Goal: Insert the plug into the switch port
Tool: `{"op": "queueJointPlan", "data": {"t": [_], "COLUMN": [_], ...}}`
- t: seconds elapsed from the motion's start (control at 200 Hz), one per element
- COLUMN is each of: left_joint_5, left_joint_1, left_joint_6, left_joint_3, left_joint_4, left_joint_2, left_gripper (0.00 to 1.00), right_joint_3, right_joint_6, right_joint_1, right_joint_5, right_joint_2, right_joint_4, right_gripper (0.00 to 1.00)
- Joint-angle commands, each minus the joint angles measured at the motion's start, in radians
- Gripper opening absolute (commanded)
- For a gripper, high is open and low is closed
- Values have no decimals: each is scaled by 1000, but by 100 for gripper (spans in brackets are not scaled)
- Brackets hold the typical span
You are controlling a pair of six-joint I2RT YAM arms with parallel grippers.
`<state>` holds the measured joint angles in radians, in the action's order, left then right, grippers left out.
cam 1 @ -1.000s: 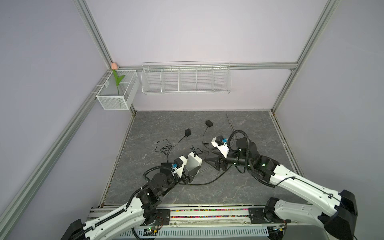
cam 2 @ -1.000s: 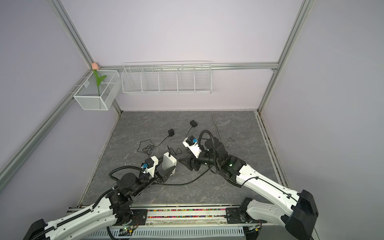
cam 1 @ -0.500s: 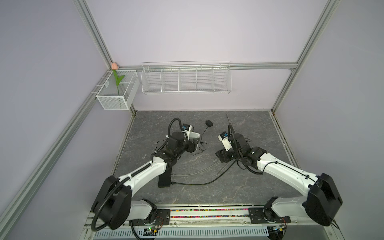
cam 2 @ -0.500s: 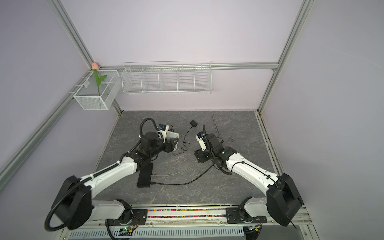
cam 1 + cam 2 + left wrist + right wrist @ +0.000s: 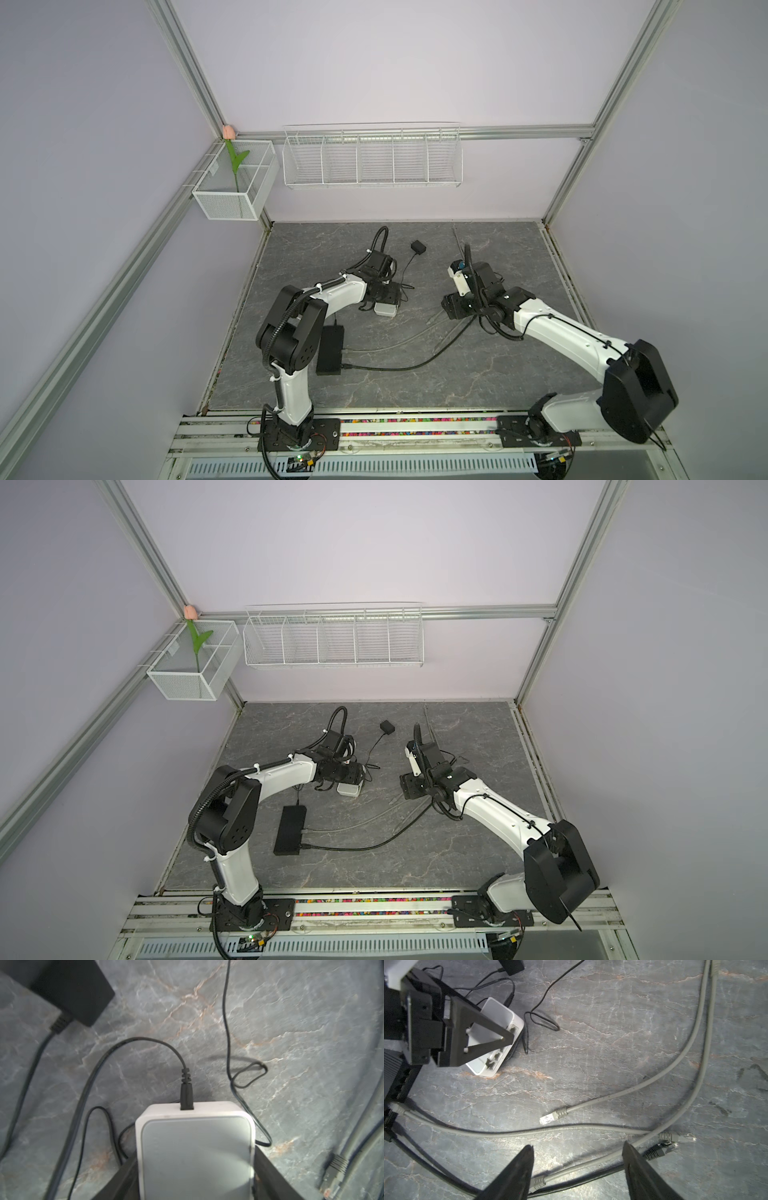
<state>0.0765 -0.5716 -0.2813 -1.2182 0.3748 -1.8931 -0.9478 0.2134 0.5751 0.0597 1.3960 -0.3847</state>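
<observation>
Both arms had swung out from the near edge: the left gripper (image 5: 195, 1155) pinched the switch (image 5: 497, 1014) left of centre, the right gripper (image 5: 577, 1151) hung spread and empty over the loose plug (image 5: 552, 1116) lying between them, so pickup seemed next

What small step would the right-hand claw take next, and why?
Probably ease the right gripper forward and down onto the loose gray Ethernet plug, then close. Its jaws stand open and empty above the cables, while the left gripper appears to clasp the white switch, whose ports look unoccupied.
</observation>
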Motion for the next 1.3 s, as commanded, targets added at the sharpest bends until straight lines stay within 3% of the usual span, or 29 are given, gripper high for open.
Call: {"op": "queueJointPlan", "data": {"t": [0.0, 0.195, 0.46, 0.71, 0.92, 1.075, 1.295], "left_joint_5": [9, -18, -87, -141, -163, -208, -23], "left_joint_1": [-5, -4, 20, 41, 16, -88, -151], "left_joint_6": [-53, -48, -10, 15, 7, -7, -45], "left_joint_3": [-34, -47, -241, -362, -251, -130, 41], "left_joint_4": [37, 36, 127, 230, 234, 224, 127], "left_joint_2": [-27, -80, -207, -200, 3, 169, 205], "left_gripper": [0, 0, 0, 0, 0, 0, 0], "right_joint_3": [7, 21, 16, 19, 39, 46, 50], "right_joint_6": [17, 17, 3, -10, -37, -43, -39], "right_joint_1": [-4, -4, -8, -36, -38, -39, -39], "right_joint_5": [-15, -21, 0, 25, 36, 31, 15], "right_joint_2": [30, 39, 10, 1, -25, -32, -37], "right_joint_4": [2, 20, 0, -19, -8, 11, 24], "right_gripper": [70, 69, 67, 67, 66, 65, 64]}}
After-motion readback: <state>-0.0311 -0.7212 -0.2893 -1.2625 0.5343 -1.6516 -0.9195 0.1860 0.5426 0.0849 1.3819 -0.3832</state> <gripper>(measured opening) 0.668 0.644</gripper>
